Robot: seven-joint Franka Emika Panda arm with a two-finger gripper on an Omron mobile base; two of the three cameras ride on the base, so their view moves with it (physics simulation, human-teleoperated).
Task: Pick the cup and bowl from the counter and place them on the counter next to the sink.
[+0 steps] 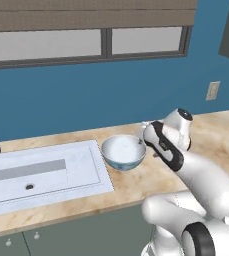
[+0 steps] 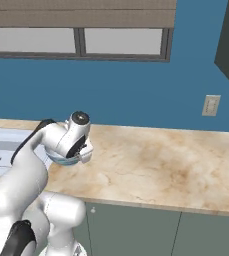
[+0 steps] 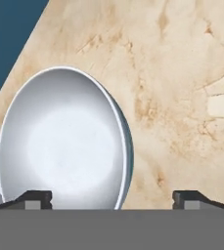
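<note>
Bowl (image 1: 123,152) on counter (image 1: 151,180), upright, just right of sink (image 1: 41,172) in left base view, touching or nearly touching sink's rim. Sink set into counter. Arm's hand directly right of bowl. Hand view: claw (image 3: 112,197) above bowl's (image 3: 62,141) rim, fingertips (image 3: 35,197) spread either side of rim.

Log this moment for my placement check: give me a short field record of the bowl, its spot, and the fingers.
bowl: upright on the counter, empty
spot: counter just right of the sink rim
fingers: spread wide, rim of the bowl between them, not gripping
gripper: open, close above the bowl
cup: not settled from these views
</note>
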